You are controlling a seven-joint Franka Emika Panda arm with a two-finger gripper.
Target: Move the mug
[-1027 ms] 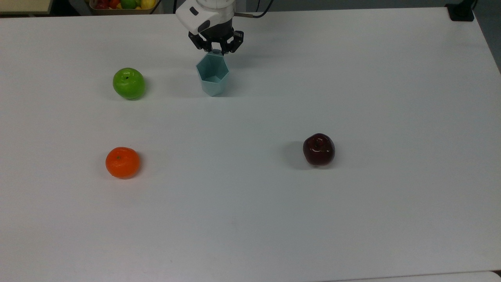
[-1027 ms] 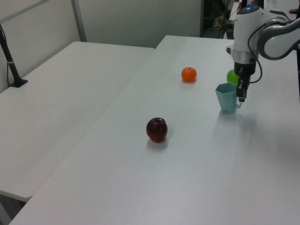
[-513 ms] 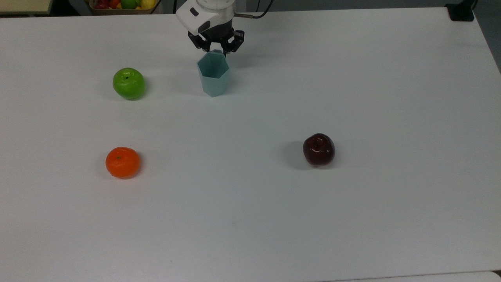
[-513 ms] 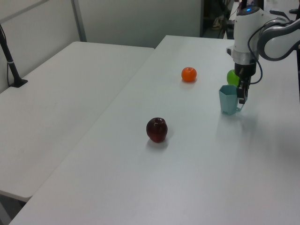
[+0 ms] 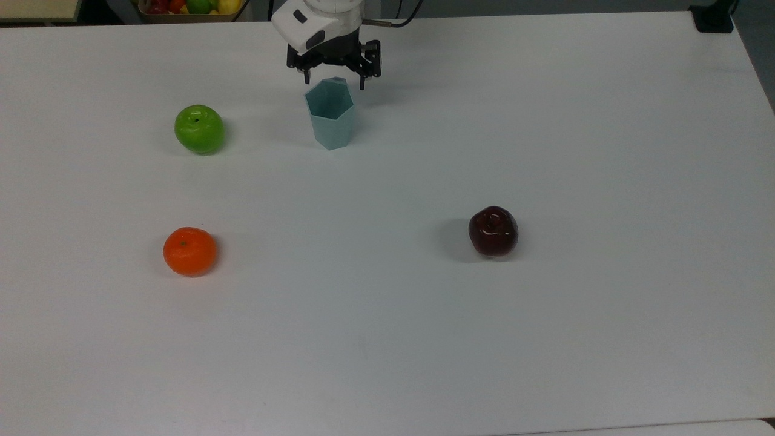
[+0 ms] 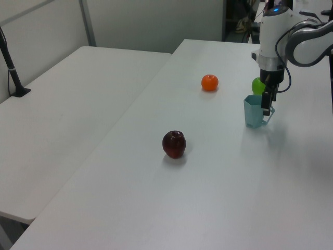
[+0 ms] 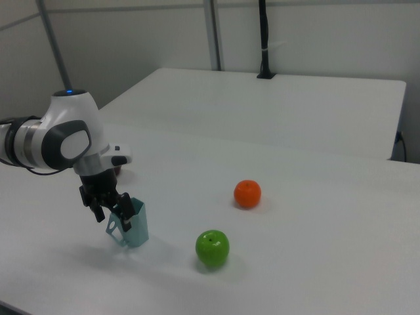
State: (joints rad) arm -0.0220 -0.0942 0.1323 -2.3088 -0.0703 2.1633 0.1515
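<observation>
One mug [image 5: 330, 118] upright, hollow, end effector [image 5: 334, 71] spread beside handle

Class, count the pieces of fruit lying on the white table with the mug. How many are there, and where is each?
3. In the top view, the green apple lies left of the mug, the orange nearer the camera below it, and the dark red apple to the right.

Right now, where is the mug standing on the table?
In the top view the mug stands upright near the table's far edge, right of the green apple, with the open pincer just behind it.
</observation>
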